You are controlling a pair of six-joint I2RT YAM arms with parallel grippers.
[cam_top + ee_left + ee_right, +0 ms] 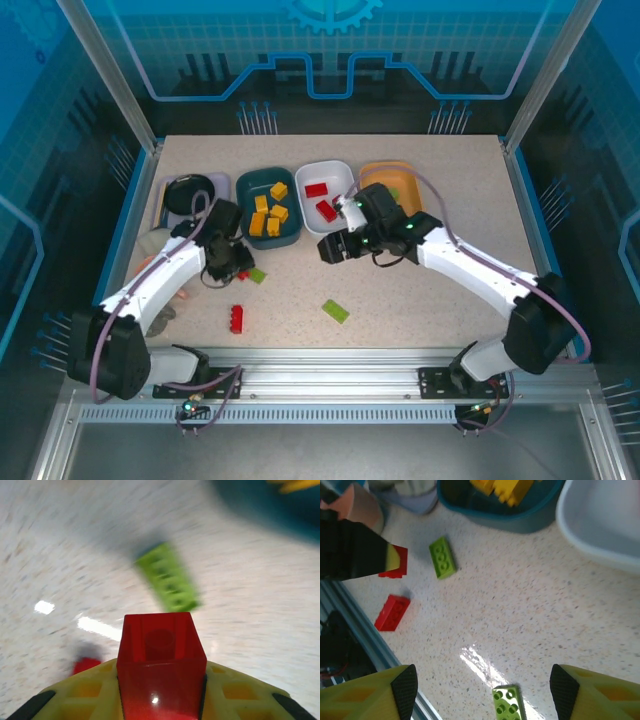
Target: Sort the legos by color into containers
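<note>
Nearest to the left wrist camera, one held red brick (pixel 161 645) is pinched between the yellow fingers (pixel 90 690) of the left gripper (pixel 161 685), with its hollow side facing the lens. This gripper is low over the speckled table (pixel 430 290), just in front of the teal tray (pixel 246 190).

Two white arms reach in from the near edge. The right gripper (pixel 482 687) has its fingers spread wide and grasps nothing; it hangs over the table in front of the white tray (pixel 340 172).

Three trays stand side by side at the far part of the table. The teal tray is on the left and contains five yellow bricks (pixel 268 212), as far as I can count. The white tray in the middle contains three red bricks (pixel 326 210). The orange tray (pixel 392 172) on the right is partly hidden behind the right arm. Left of the teal tray there is a black round dish (pixel 188 192).

Three bricks lie loose on the table. The first green brick (pixel 257 274) lies just beside the left gripper. The second green brick (pixel 336 311) lies below the right gripper, between its fingers in the wrist view. The loose red brick (pixel 237 318) lies near the front edge, well apart from both grippers.
</note>
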